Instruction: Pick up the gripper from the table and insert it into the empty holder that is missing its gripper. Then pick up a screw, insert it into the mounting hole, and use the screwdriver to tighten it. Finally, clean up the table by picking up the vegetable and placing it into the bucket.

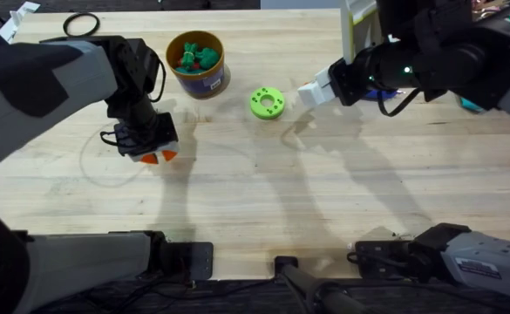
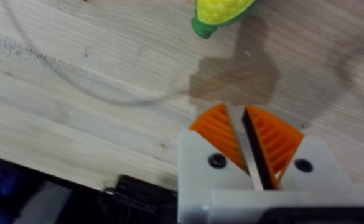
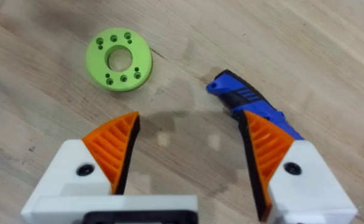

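Bench [image 1: 263, 192]: light wood, grain showing; a broad bare stretch is lying open across the middle and toward the near edge.

Left gripper [image 1: 159, 157]: hovering over the left half of the bench, below and left of the bucket. In the left wrist view its orange ribbed fingers [image 2: 219, 134] are sitting nearly together, a thin slit between them, gripping nothing.

Vegetable [image 2: 222, 12]: yellow piece with a green end, lying on the wood just beyond those fingers.

Bucket [image 1: 198, 65]: tan tub with a dark band, standing toward the far edge, green toy pieces [image 1: 195, 57] inside.

Green ring disc [image 1: 267, 102]: lying flat, right of the bucket, apart from it.

Right gripper [image 3: 188, 146]: fingers spreading wide over bare wood.

Screwdriver [image 3: 250, 102]: blue, lying just beside the one finger [image 3: 266, 146]; whether they are touching, I cannot tell.

Black cable loop [image 1: 81, 24]: lying at the far left edge.
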